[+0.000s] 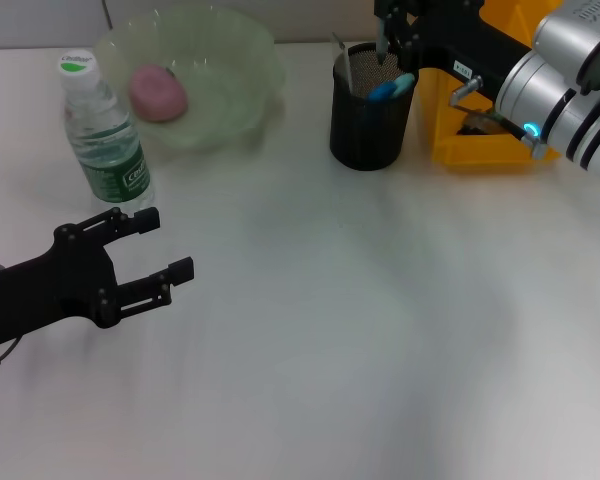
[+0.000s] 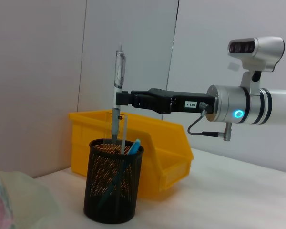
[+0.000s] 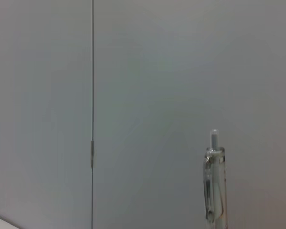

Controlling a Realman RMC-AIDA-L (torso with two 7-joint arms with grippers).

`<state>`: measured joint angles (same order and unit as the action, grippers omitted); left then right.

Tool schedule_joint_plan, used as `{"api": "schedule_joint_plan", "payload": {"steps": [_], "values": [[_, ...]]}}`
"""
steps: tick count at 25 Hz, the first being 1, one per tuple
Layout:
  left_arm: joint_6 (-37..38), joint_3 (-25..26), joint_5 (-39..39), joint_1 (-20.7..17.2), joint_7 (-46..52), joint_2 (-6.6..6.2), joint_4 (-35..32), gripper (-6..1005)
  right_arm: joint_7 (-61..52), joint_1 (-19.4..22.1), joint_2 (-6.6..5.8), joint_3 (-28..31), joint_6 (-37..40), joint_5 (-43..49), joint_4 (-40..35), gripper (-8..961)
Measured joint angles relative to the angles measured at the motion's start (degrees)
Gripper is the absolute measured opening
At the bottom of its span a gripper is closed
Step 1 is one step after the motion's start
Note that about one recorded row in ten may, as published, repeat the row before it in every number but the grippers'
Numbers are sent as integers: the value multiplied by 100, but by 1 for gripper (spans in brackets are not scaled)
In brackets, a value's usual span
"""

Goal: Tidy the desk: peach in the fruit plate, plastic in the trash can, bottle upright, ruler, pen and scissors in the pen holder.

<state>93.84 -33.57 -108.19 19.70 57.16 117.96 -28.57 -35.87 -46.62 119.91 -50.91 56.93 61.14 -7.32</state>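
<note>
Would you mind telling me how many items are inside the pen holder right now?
3: a ruler, blue-handled scissors, and a pen the right hand is lowering into the pen holder. Others may be hidden.

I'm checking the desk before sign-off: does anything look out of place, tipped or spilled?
Nothing stands out. The bottle stands upright, the peach lies in the fruit plate, and the right gripper holds the pen upright with its tip in the pen holder. The left gripper hovers open over bare desk.

Pale table [image 1: 380, 350], grey wall [image 3: 148, 71]
</note>
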Motion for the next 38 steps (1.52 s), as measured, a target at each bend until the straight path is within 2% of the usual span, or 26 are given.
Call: {"api": "schedule_joint_plan", "payload": {"steps": [18, 25, 29, 32, 38], "values": [[29, 0, 0, 16, 85, -14, -35, 790, -17, 37, -3, -44, 37, -7, 60, 293], [39, -40, -6, 16, 73, -18, -35, 790, -77, 131, -3, 6, 247, -6, 59, 487], [73, -53, -22, 16, 75, -8, -33, 790, -468, 403, -11, 24, 824, -29, -75, 625], [218, -60, -33, 18, 80, 1, 11, 790, -1342, 813, -58, -66, 1611, 6, -399, 736], [683, -167, -56, 47, 84, -43, 37, 790, -3400, 1719, -95, -359, 2994, 903, -1363, 817]]}}
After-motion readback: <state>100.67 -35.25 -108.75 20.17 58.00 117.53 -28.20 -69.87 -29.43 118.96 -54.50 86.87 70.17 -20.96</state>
